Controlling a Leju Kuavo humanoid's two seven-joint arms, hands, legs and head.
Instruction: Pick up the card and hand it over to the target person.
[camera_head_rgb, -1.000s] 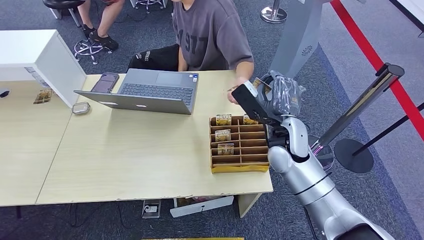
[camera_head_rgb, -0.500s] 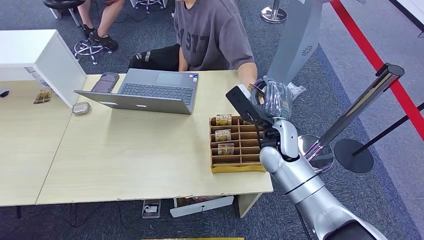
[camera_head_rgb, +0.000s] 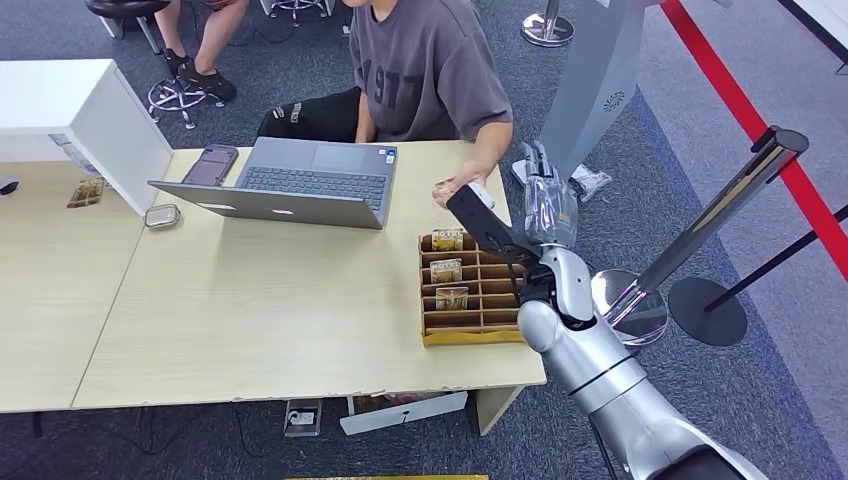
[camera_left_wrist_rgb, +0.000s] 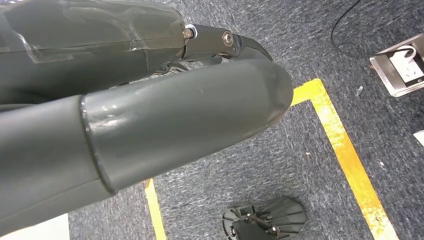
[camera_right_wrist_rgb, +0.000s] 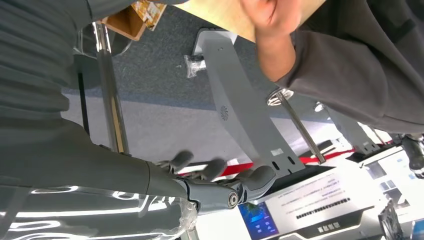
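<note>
My right hand (camera_head_rgb: 548, 197) is raised beside the table's far right corner, its fingers (camera_right_wrist_rgb: 220, 170) stretched out and apart with nothing in them. Just left of it, a seated person's hand (camera_head_rgb: 453, 189) rests closed on the tabletop, seen from above with its fingers curled; whether a card is in it I cannot tell. Under my forearm lies a cardboard sorting box (camera_head_rgb: 505, 300) with three yellow cards (camera_head_rgb: 447, 240) in its left column. My left hand (camera_left_wrist_rgb: 175, 100) hangs over the carpet, holding nothing.
An open laptop (camera_head_rgb: 300, 180), a phone (camera_head_rgb: 210, 165) and a small case (camera_head_rgb: 161, 215) lie on the table (camera_head_rgb: 250, 320). A white cabinet (camera_head_rgb: 80, 120) stands far left. A grey kiosk stand (camera_head_rgb: 595, 80) and stanchion posts (camera_head_rgb: 720, 215) stand to my right.
My right hand swung left toward the person and its fingers straightened upward; the yellow card seen at it a second ago is gone from it. The person's hand drew back leftward over the table.
</note>
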